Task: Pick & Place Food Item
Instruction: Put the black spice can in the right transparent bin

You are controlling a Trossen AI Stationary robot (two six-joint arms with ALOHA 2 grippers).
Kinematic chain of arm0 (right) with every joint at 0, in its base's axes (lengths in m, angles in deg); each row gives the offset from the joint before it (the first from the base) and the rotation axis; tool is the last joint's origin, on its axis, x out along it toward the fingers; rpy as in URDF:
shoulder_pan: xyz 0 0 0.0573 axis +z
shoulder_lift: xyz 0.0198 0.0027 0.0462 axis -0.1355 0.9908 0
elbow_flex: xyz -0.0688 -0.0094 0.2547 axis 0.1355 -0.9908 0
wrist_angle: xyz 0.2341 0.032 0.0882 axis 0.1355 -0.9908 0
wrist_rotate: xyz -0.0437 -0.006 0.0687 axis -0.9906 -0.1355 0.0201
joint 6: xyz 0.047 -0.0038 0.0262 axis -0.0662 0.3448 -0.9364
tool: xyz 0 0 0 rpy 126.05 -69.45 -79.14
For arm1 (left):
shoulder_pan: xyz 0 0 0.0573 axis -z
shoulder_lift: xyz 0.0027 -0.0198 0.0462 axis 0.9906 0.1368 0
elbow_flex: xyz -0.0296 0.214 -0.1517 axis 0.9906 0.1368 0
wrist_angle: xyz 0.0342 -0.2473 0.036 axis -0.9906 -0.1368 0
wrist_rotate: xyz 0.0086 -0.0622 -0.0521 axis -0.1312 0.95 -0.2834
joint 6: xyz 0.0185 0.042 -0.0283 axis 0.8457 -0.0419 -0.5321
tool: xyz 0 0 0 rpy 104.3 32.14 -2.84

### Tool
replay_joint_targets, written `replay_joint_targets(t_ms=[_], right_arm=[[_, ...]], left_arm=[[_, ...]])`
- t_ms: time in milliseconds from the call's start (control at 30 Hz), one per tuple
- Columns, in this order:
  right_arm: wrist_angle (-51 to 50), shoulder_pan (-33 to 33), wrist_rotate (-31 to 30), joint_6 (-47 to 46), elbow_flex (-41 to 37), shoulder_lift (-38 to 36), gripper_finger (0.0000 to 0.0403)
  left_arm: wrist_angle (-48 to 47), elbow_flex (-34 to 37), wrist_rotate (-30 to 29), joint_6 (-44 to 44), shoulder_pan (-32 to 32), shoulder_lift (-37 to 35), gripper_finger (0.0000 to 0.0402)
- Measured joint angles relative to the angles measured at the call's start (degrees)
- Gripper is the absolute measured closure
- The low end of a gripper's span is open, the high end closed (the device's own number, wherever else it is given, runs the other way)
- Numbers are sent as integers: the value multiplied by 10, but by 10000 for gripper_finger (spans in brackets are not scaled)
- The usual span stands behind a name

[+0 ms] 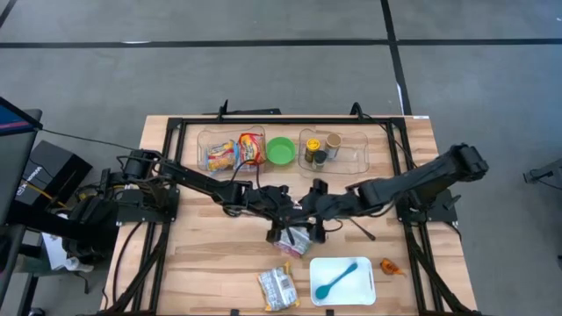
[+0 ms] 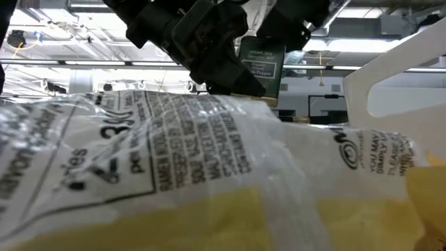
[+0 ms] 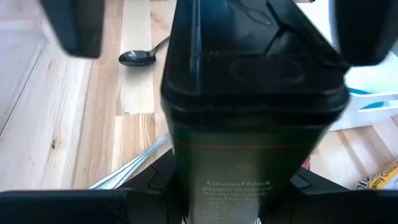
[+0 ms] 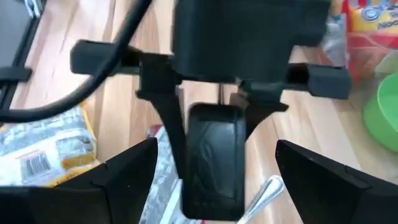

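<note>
At table centre | left hand (image 1: 284, 233) grips pepper tin (image 3: 252, 134) | tin base hidden

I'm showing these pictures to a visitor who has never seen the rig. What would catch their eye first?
Both dark arms meet over the table's middle, where the left gripper holds a dark ground black pepper tin upright, with the right gripper open just opposite it. Next, the bright green bowl between two clear trays at the far edge, and the white plate with a blue spoon near the front.
</note>
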Motion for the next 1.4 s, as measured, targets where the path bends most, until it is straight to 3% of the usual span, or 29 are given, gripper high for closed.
replay_joint_targets(t_ms=[300,467,767,1400], right_arm=[[-79,0,36,0,83,60,83],[-87,-10,85,-5,86,67,83],[-107,-25,102,-20,87,61,85],[-113,-23,104,-35,87,61,186]], left_arm=[[-11,0,0,-2,0,0,263],[-9,0,1,3,1,0,263],[1,0,-7,36,7,0,263],[11,0,-30,36,7,0,263]])
